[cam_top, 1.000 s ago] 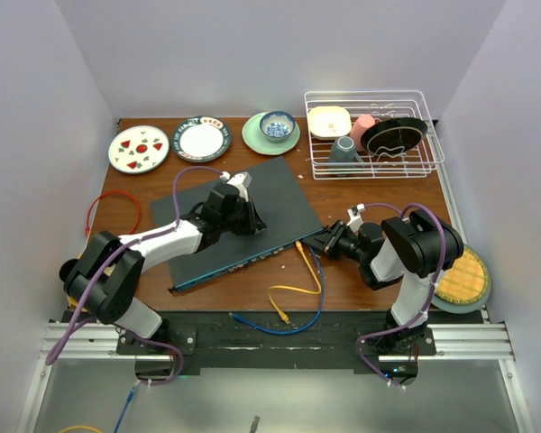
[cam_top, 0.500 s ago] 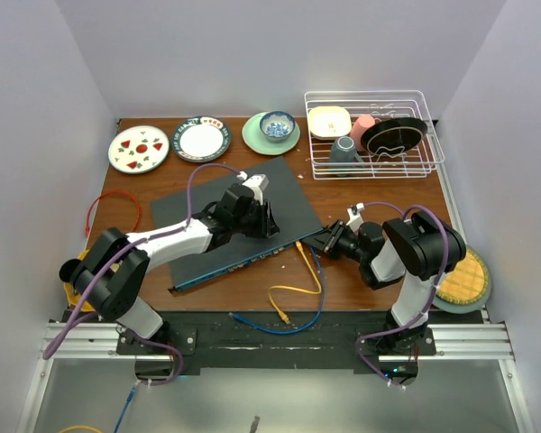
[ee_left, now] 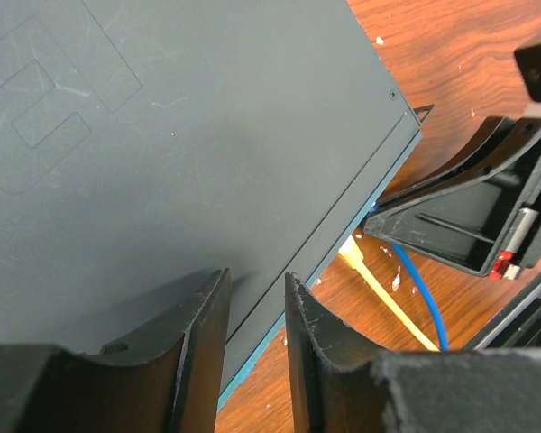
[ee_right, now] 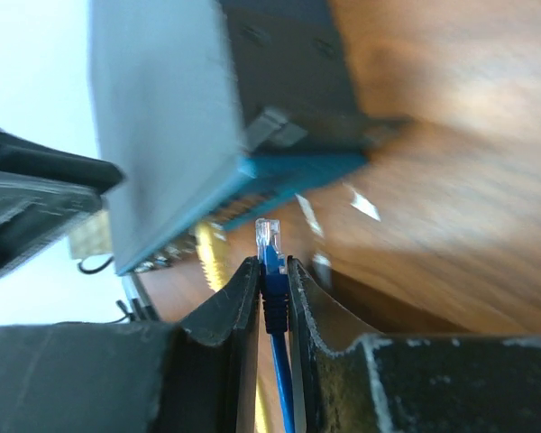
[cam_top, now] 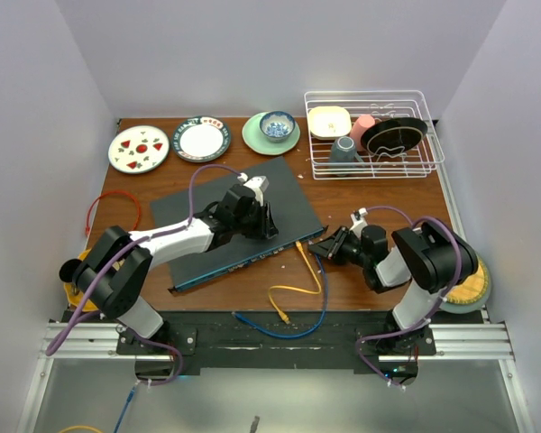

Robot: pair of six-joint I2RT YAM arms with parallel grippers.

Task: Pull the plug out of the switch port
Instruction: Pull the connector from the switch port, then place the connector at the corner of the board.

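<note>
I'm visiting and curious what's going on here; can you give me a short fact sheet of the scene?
Main object: broad flat matte-black switch box
Right gripper: shut on the clear-tipped blue cable plug
Plug: out of its port, clear of the switch's bluish side
Left gripper: slightly open, over the switch's top
Yellow cable: plugged into the bluish side

Place: a lab robot cell.
Walls: plain white panels (cam_top: pixel 279 54) are set along three edges of the surface (cam_top: pixel 343 194).
Mounting: a metal rail (cam_top: pixel 473 340) is fixed at the near edge.
Props: plates (cam_top: pixel 138 148) and a dish rack (cam_top: pixel 317 135) are lined along the far edge.
</note>
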